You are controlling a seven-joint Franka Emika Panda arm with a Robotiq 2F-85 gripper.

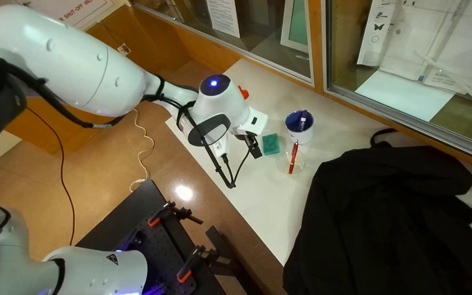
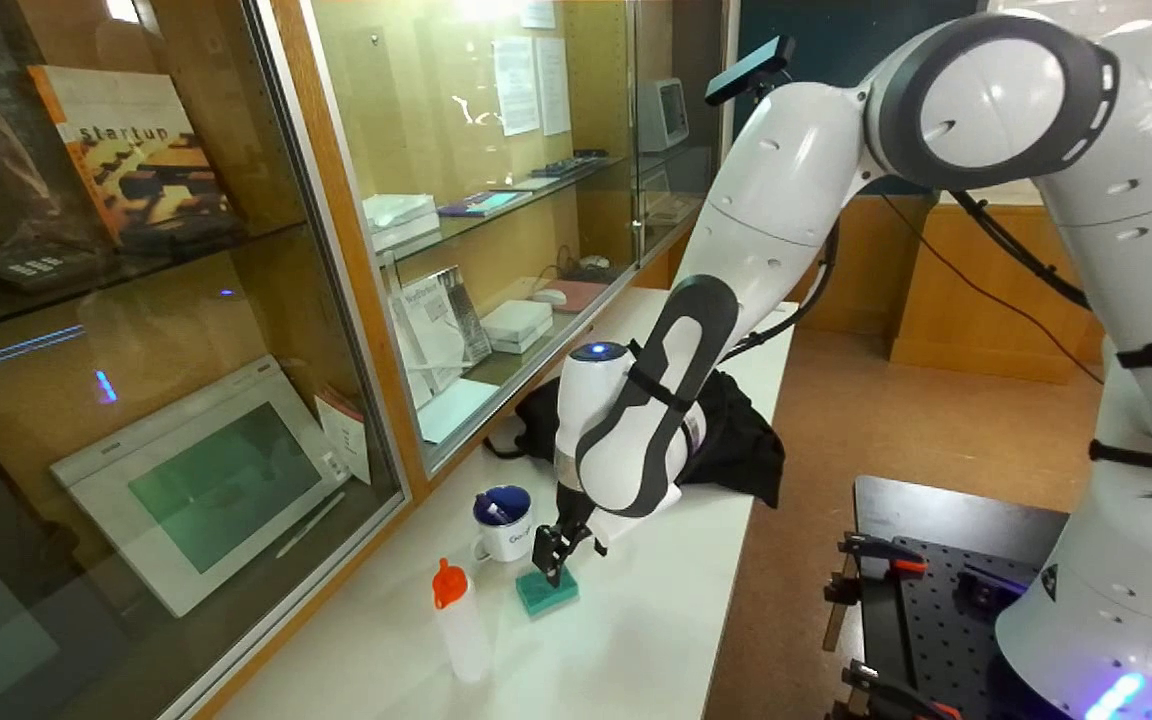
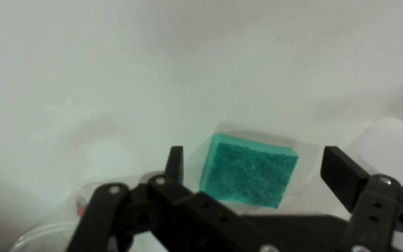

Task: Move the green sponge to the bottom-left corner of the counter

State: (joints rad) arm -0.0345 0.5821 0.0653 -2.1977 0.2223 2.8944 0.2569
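The green sponge (image 1: 271, 144) lies flat on the cream-white counter (image 1: 256, 205), close to the mug. It also shows in an exterior view (image 2: 546, 594) and in the wrist view (image 3: 252, 175). My gripper (image 3: 252, 166) is open above the sponge. In the wrist view the sponge appears between the two fingers, with a gap on each side and slightly turned relative to them. In both exterior views my gripper (image 1: 254, 147) (image 2: 558, 562) is beside or just over the sponge. The exact height of the fingertips above the counter is hard to tell.
A white mug with blue inside (image 1: 300, 135) (image 2: 506, 542) holds a pen. A clear cup (image 3: 44, 229) holds a red pen (image 1: 293, 157). A whitish bottle with an orange top (image 2: 461, 625) stands near the sponge. Black cloth (image 1: 375, 213) covers part of the counter. Glass cabinets line the back.
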